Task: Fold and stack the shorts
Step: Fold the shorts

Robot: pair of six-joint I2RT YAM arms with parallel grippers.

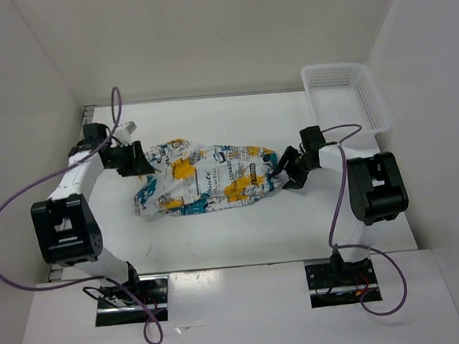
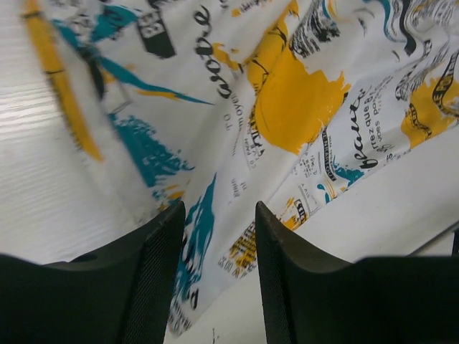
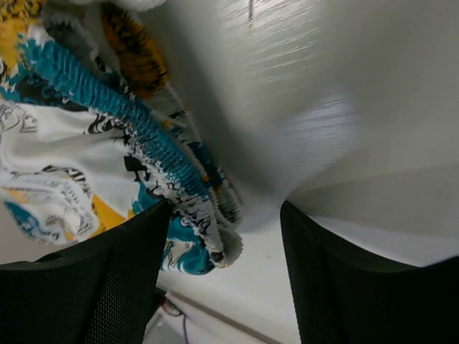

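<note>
Shorts point(image 1: 206, 177) lie spread on the white table point(image 1: 242, 234) between the two arms, a little left of the middle, with their long axis running from side to side. The left end is broad and sags toward the arm bases, while the right end is narrow and bunched. The left gripper point(image 1: 138, 159) sits at the far corner of the broad end. Its wrist view shows the two black fingers point(image 2: 154, 265) parted, with printed cloth lying flat beneath the gap and nothing pinched between them. The right gripper point(image 1: 281, 171) meets the narrow end, and its jaws stand wide apart too. The gathered teal waistband point(image 3: 165, 158) curls into the gap close to one finger, but neither pad is pressing it, so I read both pincers as released and holding nothing. Each gripper is therefore right at its own end of the garment: cloth stretches rightward from the left one and leftward from the right one, and the right arm is clearly the nearer, being lower. A fold would probably run across that long axis, carrying one end over the other, so each gripper needs only a short reach inward to take a fresh hold. A white mesh basket point(image 1: 342, 93) stands well apart at the far right corner, beyond the right arm.
</note>
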